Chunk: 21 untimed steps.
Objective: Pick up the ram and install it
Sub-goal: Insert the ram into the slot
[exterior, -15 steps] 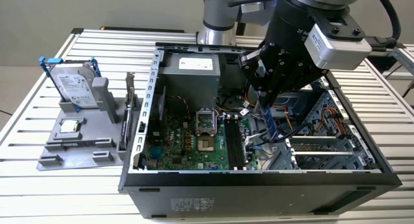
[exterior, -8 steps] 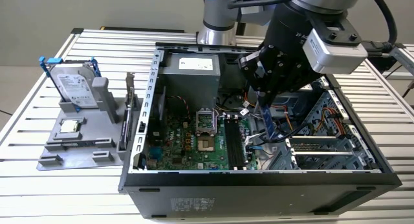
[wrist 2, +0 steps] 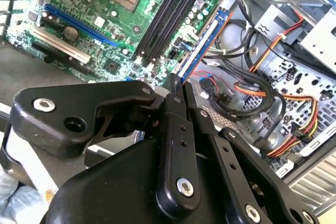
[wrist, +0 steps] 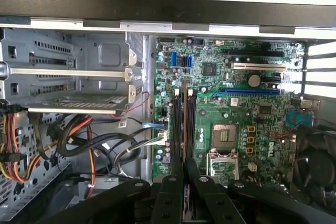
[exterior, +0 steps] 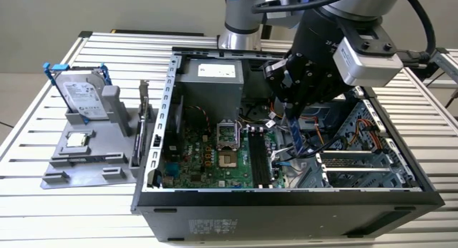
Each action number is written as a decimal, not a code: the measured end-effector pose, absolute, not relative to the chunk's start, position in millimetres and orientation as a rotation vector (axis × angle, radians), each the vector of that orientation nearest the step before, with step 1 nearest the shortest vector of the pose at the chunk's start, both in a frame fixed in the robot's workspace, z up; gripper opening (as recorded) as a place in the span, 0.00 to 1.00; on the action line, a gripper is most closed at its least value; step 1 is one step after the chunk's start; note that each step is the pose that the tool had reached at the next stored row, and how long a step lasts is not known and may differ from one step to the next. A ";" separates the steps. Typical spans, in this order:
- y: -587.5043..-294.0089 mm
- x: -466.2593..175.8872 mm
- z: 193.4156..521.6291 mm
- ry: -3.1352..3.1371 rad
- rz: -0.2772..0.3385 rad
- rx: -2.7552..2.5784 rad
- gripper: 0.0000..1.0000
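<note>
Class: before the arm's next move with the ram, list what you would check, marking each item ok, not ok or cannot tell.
1. Grip: the tool is shut on the ram: ok.
2. The black memory slots are empty: ok.
3. The ram is seated in a slot: not ok; it hangs above the motherboard.
4. The ram is lined up over a slot: cannot tell.
5. The slot latches are open: cannot tell.
6. The cables are clear of the slots: ok; they lie beside them, not across.

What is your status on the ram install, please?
Gripper shut on ram. Ram at motherboard edge, beside slots, not seated. Cables close by.
</note>
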<state>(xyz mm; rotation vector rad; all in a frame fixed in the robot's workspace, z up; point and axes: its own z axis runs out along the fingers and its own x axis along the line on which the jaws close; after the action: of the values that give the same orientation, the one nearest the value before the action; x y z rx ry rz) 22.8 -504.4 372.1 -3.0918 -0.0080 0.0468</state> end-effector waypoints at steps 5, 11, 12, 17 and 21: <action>-504.4 24.2 368.6 -0.008 0.047 -3.092 0.00; -504.4 24.8 366.4 -0.008 0.047 -3.092 0.00; -504.5 24.8 366.3 -0.008 0.047 -3.092 0.00; -504.4 24.9 365.6 -0.008 0.047 -3.092 0.00; -504.4 24.8 364.5 -0.008 0.047 -3.092 0.00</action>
<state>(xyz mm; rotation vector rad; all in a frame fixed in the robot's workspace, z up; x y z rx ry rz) 24.8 -504.4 364.5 -3.0918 -0.0080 0.0467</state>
